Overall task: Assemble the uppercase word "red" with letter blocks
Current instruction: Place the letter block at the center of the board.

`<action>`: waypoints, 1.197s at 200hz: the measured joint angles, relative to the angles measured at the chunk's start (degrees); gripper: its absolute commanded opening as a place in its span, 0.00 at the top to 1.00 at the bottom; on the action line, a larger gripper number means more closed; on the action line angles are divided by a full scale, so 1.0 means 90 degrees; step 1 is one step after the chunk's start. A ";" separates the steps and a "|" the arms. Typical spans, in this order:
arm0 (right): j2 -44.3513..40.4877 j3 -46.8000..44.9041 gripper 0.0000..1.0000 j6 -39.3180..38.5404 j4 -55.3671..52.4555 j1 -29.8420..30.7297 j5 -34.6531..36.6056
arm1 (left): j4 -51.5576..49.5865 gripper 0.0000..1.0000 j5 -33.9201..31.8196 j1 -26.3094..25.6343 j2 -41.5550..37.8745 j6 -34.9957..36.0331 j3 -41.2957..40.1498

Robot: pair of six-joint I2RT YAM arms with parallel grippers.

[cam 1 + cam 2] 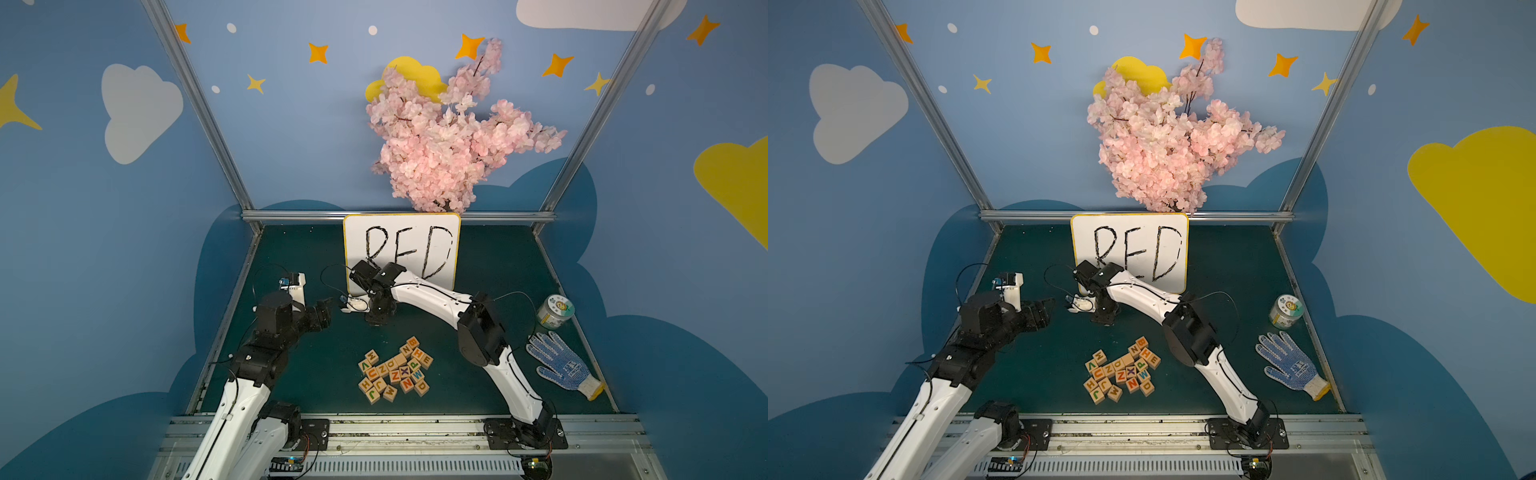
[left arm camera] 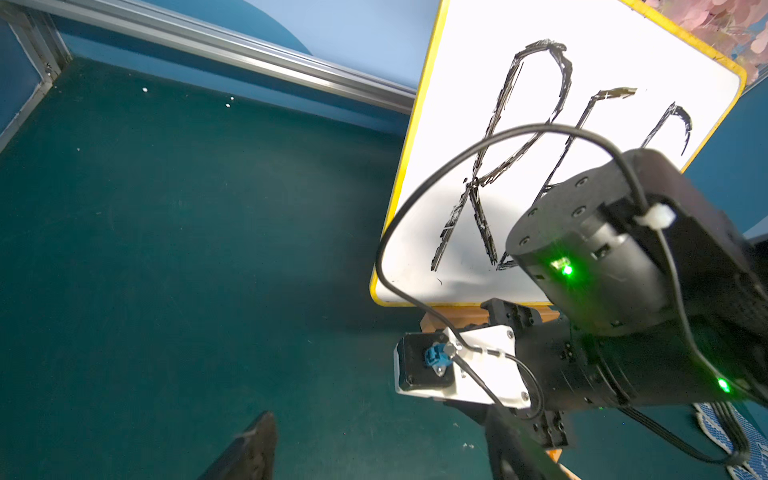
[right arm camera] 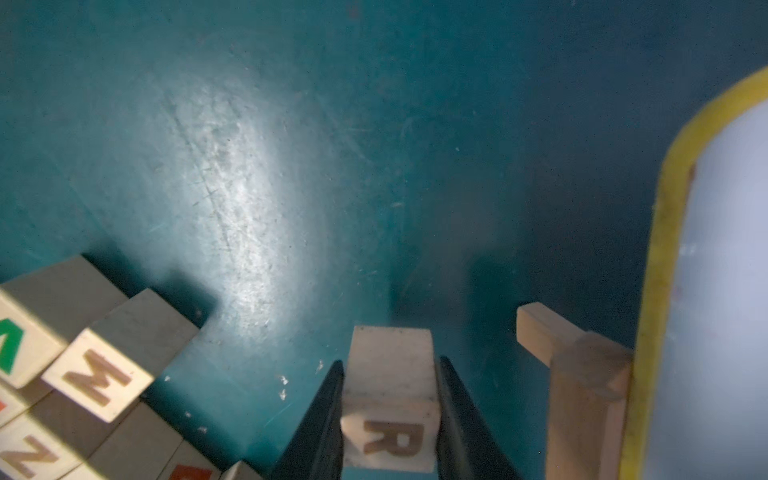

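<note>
Wooden R block (image 3: pixel 390 399) sits clamped in the jaws of the right gripper (image 3: pixel 390 363), lower centre of the wrist frame, close over the mat (image 3: pixel 249 166). Left gripper (image 2: pixel 380 432) stands parted, empty. Risk: whiteboard foot (image 3: pixel 552 340) lies just beside, so a skewed release could knock the block against it.

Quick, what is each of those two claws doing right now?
Left gripper: open, holding nothing.
Right gripper: shut on the pale wooden cube lettered R.
</note>
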 measured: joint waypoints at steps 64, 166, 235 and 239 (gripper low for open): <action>0.0044 0.0002 0.80 -0.0216 -0.0019 0.0007 -0.0049 | -0.1158 0.20 0.0573 0.0000 -0.0214 -0.0211 0.0172; 0.0415 0.0153 0.67 -0.0325 0.0027 0.0007 -0.0007 | -0.1290 0.19 0.1583 0.0000 0.0102 -0.0211 0.0165; 0.0432 0.0206 0.55 -0.0284 0.0087 0.0007 -0.0019 | -0.1200 0.19 0.1831 0.0010 0.0362 -0.0206 0.0155; 0.0432 0.0206 0.55 -0.0279 0.0090 0.0007 -0.0019 | -0.1200 0.19 0.1834 0.0010 0.0359 -0.0206 0.0155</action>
